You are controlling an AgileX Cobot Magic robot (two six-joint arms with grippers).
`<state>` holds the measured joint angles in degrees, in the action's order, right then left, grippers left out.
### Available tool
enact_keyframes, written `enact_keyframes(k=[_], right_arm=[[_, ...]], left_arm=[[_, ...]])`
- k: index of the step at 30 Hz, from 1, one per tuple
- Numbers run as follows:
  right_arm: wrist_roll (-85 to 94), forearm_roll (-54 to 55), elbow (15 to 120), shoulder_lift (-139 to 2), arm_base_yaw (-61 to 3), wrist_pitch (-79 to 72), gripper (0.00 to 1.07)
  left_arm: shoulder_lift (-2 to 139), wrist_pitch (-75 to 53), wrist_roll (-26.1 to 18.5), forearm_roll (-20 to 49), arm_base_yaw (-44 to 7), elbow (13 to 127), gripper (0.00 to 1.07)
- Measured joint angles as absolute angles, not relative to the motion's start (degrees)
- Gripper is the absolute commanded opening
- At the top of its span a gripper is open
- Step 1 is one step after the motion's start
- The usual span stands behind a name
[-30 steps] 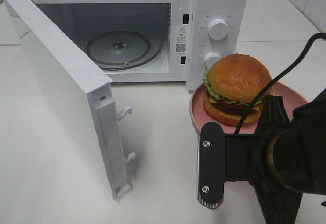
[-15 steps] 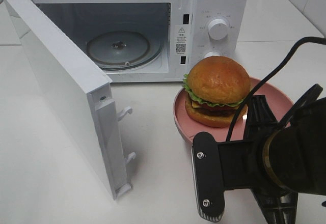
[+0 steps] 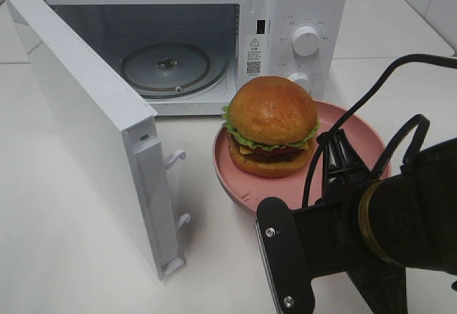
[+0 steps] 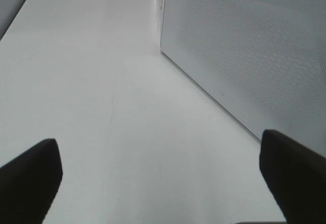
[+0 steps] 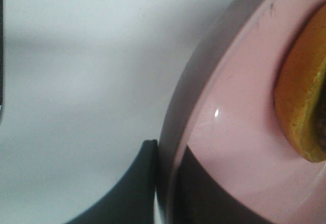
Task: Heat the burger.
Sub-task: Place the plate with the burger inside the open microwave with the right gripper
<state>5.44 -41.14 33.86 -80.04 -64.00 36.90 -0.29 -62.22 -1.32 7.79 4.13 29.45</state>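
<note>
We find the left tool (image 4: pixel 160 186) with its fingers wide apart, nothing between them, and bare surface (image 4: pixel 102 107) ahead of it. The microwave (image 3: pixel 307 0) has its door (image 3: pixel 86 114) swung open and its turntable (image 3: pixel 166 64) bare, so we judge the opening step done. The burger (image 3: pixel 273 125) sits on the pink plate (image 3: pixel 360 139), just ahead of the right tool (image 5: pixel 165 188) and outside the oven; the cavity lies beyond that tool, to its left. The right tool is clamped on the plate's near rim, one finger over and one under. Left, by our reckoning: plate onto turntable, release, shut door, set the dials (image 3: pixel 307 41).
</note>
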Motion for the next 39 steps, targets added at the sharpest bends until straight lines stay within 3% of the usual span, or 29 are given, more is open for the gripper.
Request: enact_keyframes(k=[19, 39], right_arm=[[21.08, -40.05, 33.86, -80.21, -55.69, 27.96, 0.0], [51.91, -22.75, 33.86, -80.21, -43.66, 19.82, 0.0]], left_arm=[[-0.29, -62.22, -1.32, 7.79, 4.13, 29.45, 0.98], [-0.29, -62.22, -1.32, 7.79, 4.13, 29.45, 0.98]])
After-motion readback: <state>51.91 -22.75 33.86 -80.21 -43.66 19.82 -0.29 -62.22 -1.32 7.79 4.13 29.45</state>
